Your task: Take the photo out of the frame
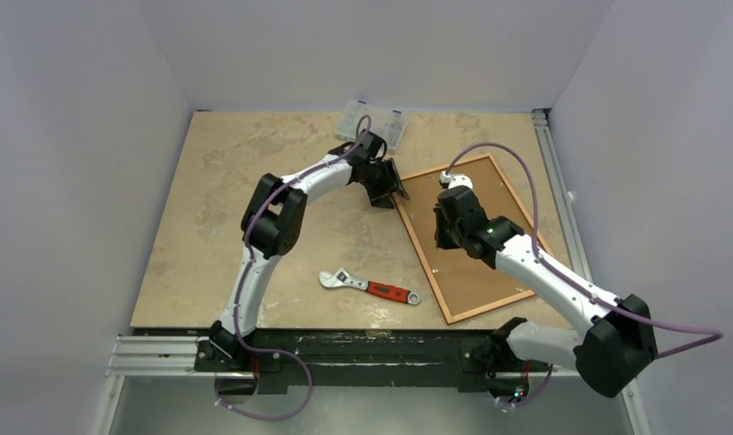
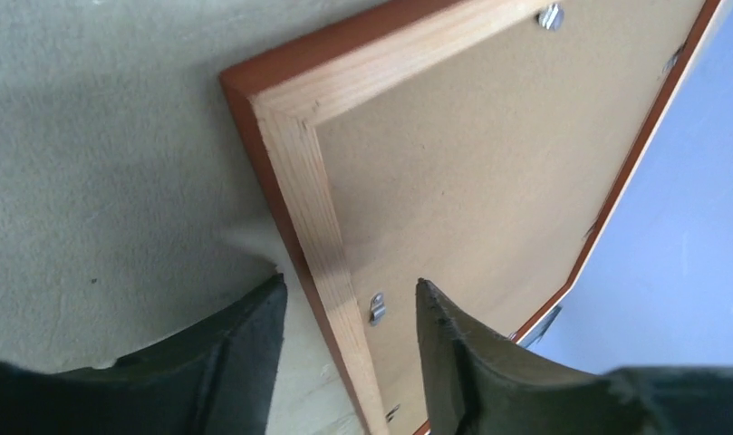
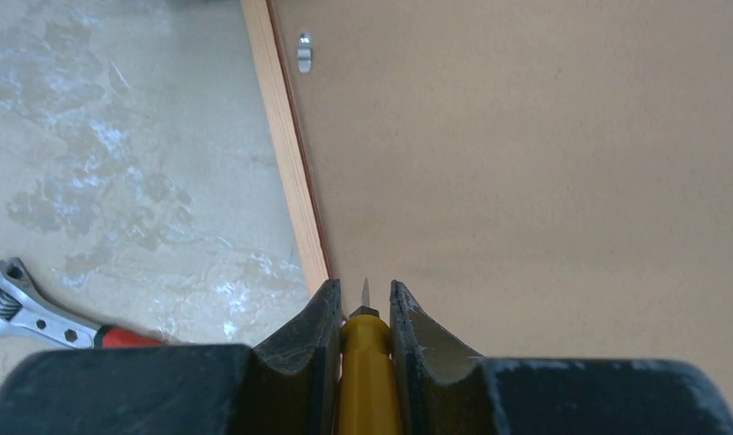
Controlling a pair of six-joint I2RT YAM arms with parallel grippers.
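The red-orange wooden frame (image 1: 432,272) lies face down on the right of the table. The brown backing board (image 1: 476,285) fills it and hides the photo. My left gripper (image 1: 394,192) is open at the frame's far left corner. In the left wrist view its jaws (image 2: 349,281) straddle the frame's side rail (image 2: 290,154), one finger outside and one over the backing board (image 2: 489,154), beside a metal clip (image 2: 377,308). My right gripper (image 1: 439,237) is shut on a yellow-handled tool (image 3: 370,381). The tool's metal tip points at the backing board (image 3: 525,181) just inside the rail (image 3: 285,154).
A red-handled adjustable wrench (image 1: 370,287) lies on the table left of the frame and shows in the right wrist view (image 3: 18,313). A clear plastic box (image 1: 371,122) stands at the back edge. Another metal clip (image 3: 304,52) sits further along the rail.
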